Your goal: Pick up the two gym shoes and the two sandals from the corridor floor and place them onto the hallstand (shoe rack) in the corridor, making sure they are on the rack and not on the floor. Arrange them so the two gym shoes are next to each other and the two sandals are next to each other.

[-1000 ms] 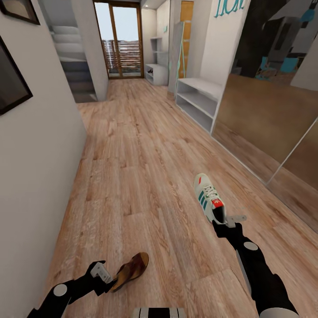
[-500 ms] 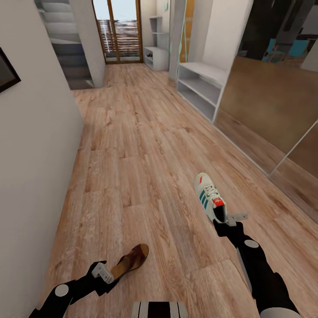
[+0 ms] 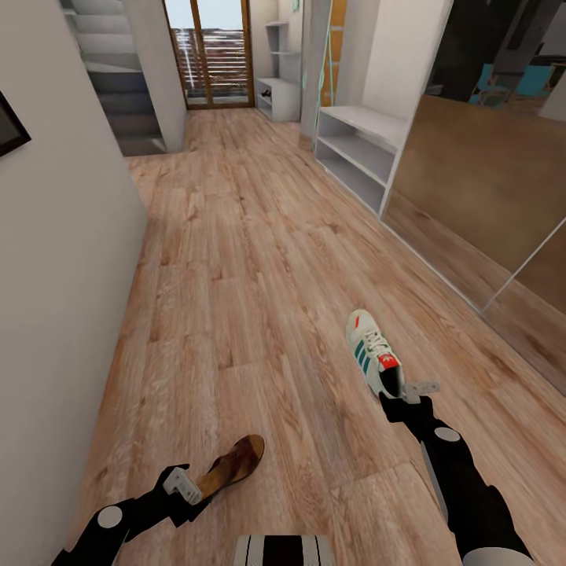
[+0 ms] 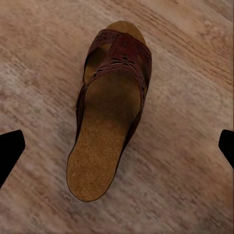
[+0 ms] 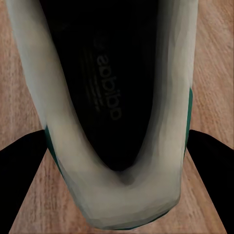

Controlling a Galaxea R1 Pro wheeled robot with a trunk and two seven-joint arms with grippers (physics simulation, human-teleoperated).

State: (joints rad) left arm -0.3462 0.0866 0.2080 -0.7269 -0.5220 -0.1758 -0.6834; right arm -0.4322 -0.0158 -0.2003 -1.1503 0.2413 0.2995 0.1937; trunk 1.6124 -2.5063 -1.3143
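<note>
The robot looks down a long hall with a wood floor (image 3: 251,259). In the lower right of the head view, the right gripper (image 3: 405,391) holds one gym shoe (image 3: 372,352) by its heel end, and the shoe points away up the hall. The shoe is white with green stripes and a red tab. In the right wrist view, the gym shoe (image 5: 114,112) sits between the two dark fingers (image 5: 22,165), which press on both of its sides, so the right gripper is clamped on the shoe. The dark inside of the shoe faces the camera. In the lower left of the head view, the left gripper (image 3: 189,489) is at the heel end of a brown sandal (image 3: 232,464), whose toe points up and to the right. In the left wrist view, the sandal (image 4: 109,112) shows its wide strap and its cork-colored sole, with the floor (image 4: 190,161) behind it. The left fingertips (image 4: 9,148) show at the far edges of that view, well apart from the sandal, so the left gripper is wide open there, though in the head view it seems to be at the sandal's heel. At the upper middle of the head view, far down the hall, stands the low grey shoe rack (image 3: 277,96) with grey wall shelves above it, next to a glass door (image 3: 208,51). A longer white bench (image 3: 358,153) with two shelves stands nearer, along the right wall. Stairs (image 3: 106,71) show at the upper left.
</note>
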